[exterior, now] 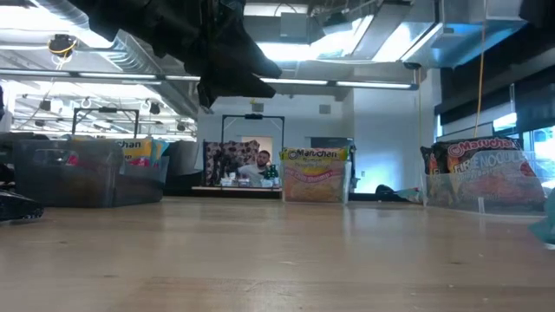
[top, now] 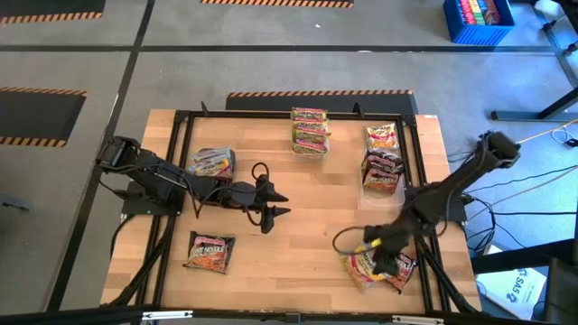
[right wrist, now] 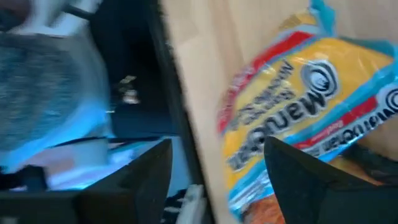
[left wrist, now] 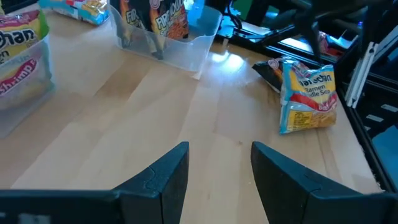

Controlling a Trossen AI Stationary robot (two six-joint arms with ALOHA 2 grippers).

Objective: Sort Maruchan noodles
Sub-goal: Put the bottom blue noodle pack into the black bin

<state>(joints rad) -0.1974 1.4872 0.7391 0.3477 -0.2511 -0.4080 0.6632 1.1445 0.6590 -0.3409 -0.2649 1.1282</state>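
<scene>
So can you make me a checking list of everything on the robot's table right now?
Surface: wooden table, bare in the middle.
Job's things: yellow-green packets in a far tub; dark packets in the tub at far right; a tub with packets at left; one dark packet lying loose near front left; a yellow packet over a dark one at front right.
Clutter: nothing seen.
Grippers: left gripper open over mid table, empty; right gripper open right above the front-right pile.
Cables: loops by each wrist; wires on the floor at right.
Surroundings: blue crate on the floor; a person far behind the table.
</scene>
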